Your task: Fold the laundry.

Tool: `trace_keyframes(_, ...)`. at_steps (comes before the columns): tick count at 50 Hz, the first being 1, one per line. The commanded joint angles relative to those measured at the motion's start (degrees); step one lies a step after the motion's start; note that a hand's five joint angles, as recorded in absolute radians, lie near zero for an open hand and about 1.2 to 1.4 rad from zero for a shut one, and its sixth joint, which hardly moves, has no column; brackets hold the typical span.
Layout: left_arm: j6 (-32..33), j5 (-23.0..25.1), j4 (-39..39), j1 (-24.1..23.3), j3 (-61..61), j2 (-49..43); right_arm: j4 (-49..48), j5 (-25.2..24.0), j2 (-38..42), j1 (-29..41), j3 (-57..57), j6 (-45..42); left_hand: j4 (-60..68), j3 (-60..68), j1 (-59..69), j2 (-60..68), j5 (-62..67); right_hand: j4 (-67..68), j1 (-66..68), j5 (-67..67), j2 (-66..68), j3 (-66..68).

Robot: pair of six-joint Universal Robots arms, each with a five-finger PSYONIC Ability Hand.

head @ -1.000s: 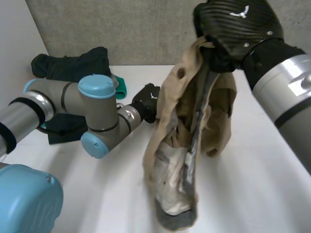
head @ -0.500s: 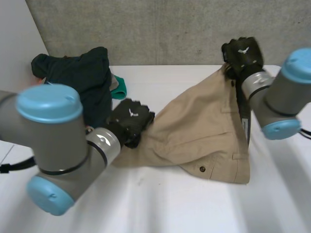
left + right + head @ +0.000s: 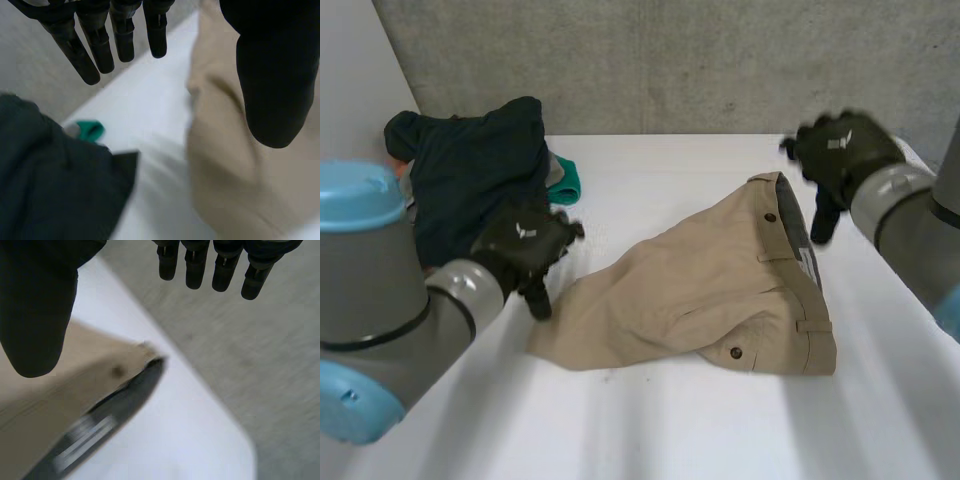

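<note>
White table (image 3: 650, 420) carries the khaki trousers (image 3: 710, 290) flat at centre. Your left hand (image 3: 525, 245) hangs at their 9 o'clock, fingers straight and empty. Your right hand (image 3: 840, 155) hangs at 2 o'clock by the waistband, also holding nothing. Dark clothes (image 3: 470, 170) are piled at 10 o'clock.

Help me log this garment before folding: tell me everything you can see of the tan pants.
The pants are tan, woven cotton by the look, lying flat but rumpled on the white table. The waistband end lies toward the right robot hand and shows a dark lining with a pale label, belt loops and two dark buttons. The narrower end lies by the left robot hand. Both hands are open and grip nothing.
</note>
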Motion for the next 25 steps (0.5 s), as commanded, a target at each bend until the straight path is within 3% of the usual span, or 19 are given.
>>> trace_keyframes(1,0.5,1.6,-0.3,0.1,-4.1,-3.6,9.2,-1.5,2.9,0.0,3.1,1.8,1.9,1.6,1.1,2.0,2.5,1.9,1.0,0.8,1.9,1.8)
trace_keyframes(9,-0.2,1.7,3.7,-0.9,-4.1,-6.4,0.3,-2.6,10.5,0.2,6.7,5.0,4.3,4.0,3.5,4.3,4.8,11.3,10.4,10.2,11.3,11.2)
trace_keyframes(12,-0.4,1.1,5.6,-1.5,-4.2,-7.4,-5.0,-1.8,12.2,0.2,7.5,5.1,4.3,4.0,3.5,4.3,4.8,34.6,33.8,33.5,34.6,34.5)
trace_keyframes(13,-0.4,0.7,6.5,-1.9,-4.1,-8.0,-7.1,-1.3,12.2,0.3,7.7,5.3,4.3,4.0,3.5,4.3,4.8,54.6,53.8,53.6,54.7,54.6)
trace_keyframes(14,-0.3,0.5,6.8,-2.1,-4.0,-8.3,-7.9,-1.1,12.0,0.3,7.7,5.3,4.1,3.8,3.3,4.2,4.7,65.8,65.0,64.8,65.9,65.8)
trace_keyframes(18,-0.2,-0.5,8.0,-2.9,-3.2,-10.2,-8.5,-1.4,8.0,2.0,9.0,5.8,6.6,6.3,5.8,6.7,7.2,68.3,67.5,67.3,68.4,68.3)
trace_keyframes(23,0.2,-1.7,8.6,-4.1,-1.4,-12.4,-7.9,-3.3,-3.5,4.9,11.4,7.3,26.7,26.5,26.0,26.8,27.3,68.3,67.5,67.3,68.4,68.3)
trace_keyframes(25,0.7,-2.3,8.9,-4.7,0.0,-13.3,-8.3,-5.1,-8.5,5.1,11.7,8.8,56.6,56.3,55.8,56.7,57.2,68.3,67.5,67.3,68.4,68.3)
